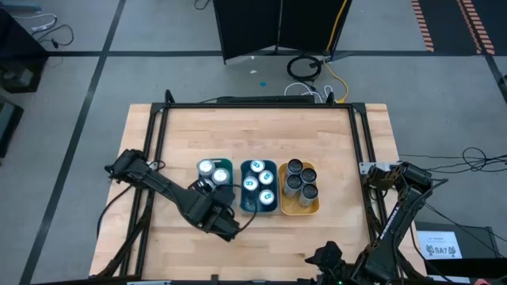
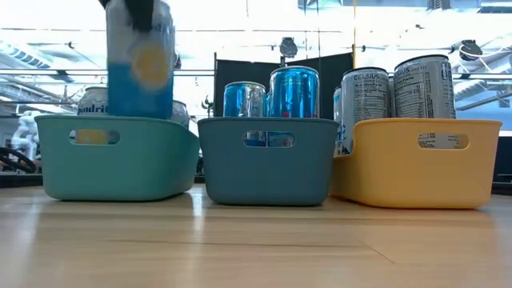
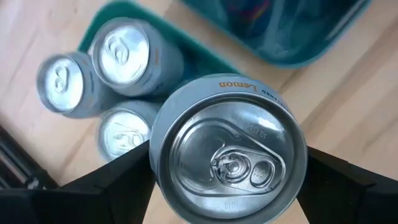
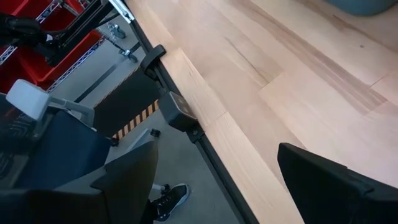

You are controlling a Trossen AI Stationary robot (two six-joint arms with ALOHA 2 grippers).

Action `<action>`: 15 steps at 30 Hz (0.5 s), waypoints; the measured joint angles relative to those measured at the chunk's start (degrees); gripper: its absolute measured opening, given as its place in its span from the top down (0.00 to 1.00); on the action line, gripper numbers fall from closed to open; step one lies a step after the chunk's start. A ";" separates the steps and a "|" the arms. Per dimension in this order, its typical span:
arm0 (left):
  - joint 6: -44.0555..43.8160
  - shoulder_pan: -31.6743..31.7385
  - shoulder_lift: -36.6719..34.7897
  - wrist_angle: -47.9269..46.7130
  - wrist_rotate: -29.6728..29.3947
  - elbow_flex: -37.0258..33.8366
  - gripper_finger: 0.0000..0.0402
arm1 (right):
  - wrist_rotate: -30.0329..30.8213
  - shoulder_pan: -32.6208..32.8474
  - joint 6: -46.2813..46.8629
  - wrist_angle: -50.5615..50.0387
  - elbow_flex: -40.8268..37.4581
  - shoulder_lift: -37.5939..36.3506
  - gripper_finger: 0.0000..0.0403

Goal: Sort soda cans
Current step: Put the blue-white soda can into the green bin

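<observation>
High view: blue tray and yellow tray look full, table bare. My left gripper is clamped on the last can, above the green tray's near end. Right gripper parked, fingers apart, empty.

Bright ceiling lights behind the trays washed out the low view. The can I held was motion-blurred there, and the cans beyond it looked soft.
</observation>
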 joint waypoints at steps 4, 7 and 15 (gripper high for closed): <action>0.07 0.84 -1.36 2.72 1.49 -4.65 0.17 | 0.00 -0.08 0.00 -0.43 0.00 0.00 0.20; 1.26 1.56 -2.84 6.81 2.67 -8.21 0.17 | -0.02 -0.08 0.00 -0.74 0.00 0.00 0.20; 2.66 4.32 -9.30 20.52 5.64 -20.10 0.17 | 0.32 -0.11 0.00 -1.08 0.00 0.00 0.20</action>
